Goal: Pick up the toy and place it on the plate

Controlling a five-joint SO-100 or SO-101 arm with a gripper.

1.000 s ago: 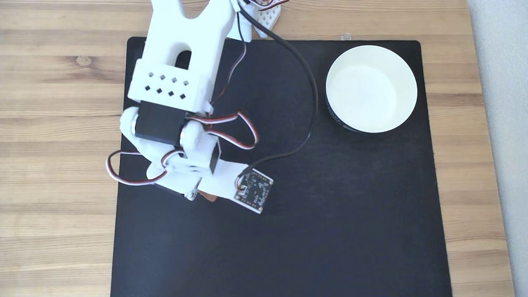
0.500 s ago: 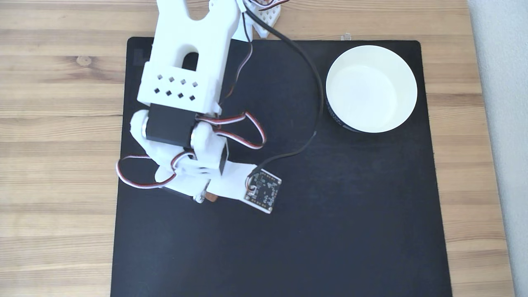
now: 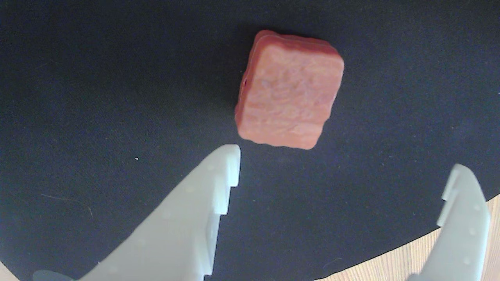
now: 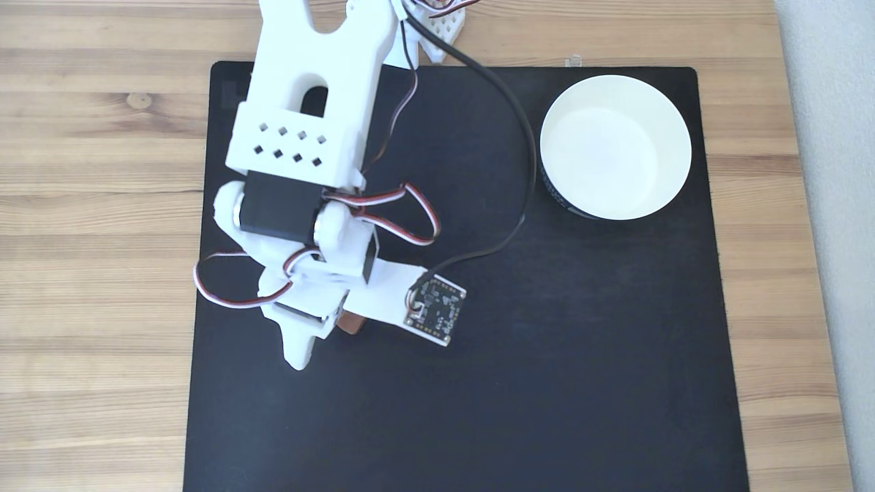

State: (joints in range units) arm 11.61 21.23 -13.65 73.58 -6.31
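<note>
The toy (image 3: 289, 89), a reddish-brown squarish block with a rough face, lies flat on the black mat in the wrist view. It sits just beyond my gripper (image 3: 343, 173), which is open, and nearer the left finger than the right. Nothing is between the white fingers (image 3: 203, 203). From the fixed view, a brown sliver of the toy (image 4: 353, 325) peeks out under the wrist, and one finger (image 4: 299, 350) juts toward the mat's lower left. The plate (image 4: 615, 147), a round white dish with a dark outer band, stands apart at the mat's upper right and holds nothing.
A black mat (image 4: 547, 383) covers the wooden table (image 4: 89, 205). The white arm (image 4: 307, 102) reaches in from the top edge, trailing a black cable (image 4: 509, 130) and red-white wires. The camera board (image 4: 435, 309) hangs beside the wrist. A pale wall strip (image 4: 841, 205) borders the right.
The arm shifted a little to the right. One finger has swung out at the lower left, so the gripper has opened over the toy.
</note>
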